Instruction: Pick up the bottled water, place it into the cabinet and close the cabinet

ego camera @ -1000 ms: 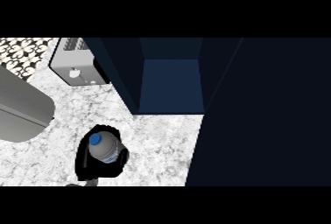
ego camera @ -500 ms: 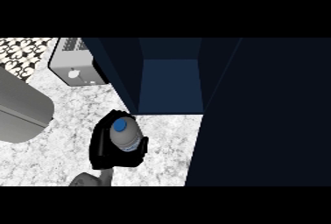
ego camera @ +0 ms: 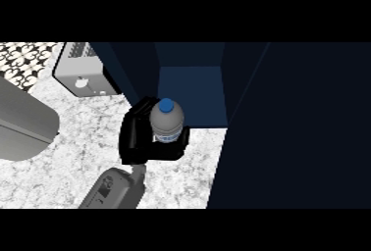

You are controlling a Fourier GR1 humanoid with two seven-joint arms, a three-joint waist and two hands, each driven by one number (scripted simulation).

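At the far left of the head view, a broad grey rounded object is seen standing on the counter [ego camera: 72, 162]; the right hand is not visible, so nothing can be said of that hand's state. Toward the counter's back edge, a grey toaster [ego camera: 83, 76] is set just beside the cabinet's left wall.

Further right, a grey forearm [ego camera: 112, 188] is seen coming in from the lower edge, ending in a black hand [ego camera: 138, 142]. By its forearm's place at the lower left, it is judged to be the left hand. Its fingers and thumb are curled round the bottled water [ego camera: 167, 122], which is held upright, blue cap uppermost, above the counter at the cabinet's front edge, just before the open compartment. The lower body of the bottle is hidden by the hand; the shoulder, label and cap are shown.

The bottle is judged to be a thin clear plastic one, moderately heavy if full, with smooth walls that may slip or give under a squeeze. The mid-body, at or below the label, is judged the best place to be gripped, and that is where it is held now. The cap end is best left free so that the bottle can be stood on its base.

At the right, the cabinet [ego camera: 192, 93] is seen open, its blue interior visible, and the dark door [ego camera: 290, 127] is swung out over the counter's right side. Neither placing nor closing is yet done.
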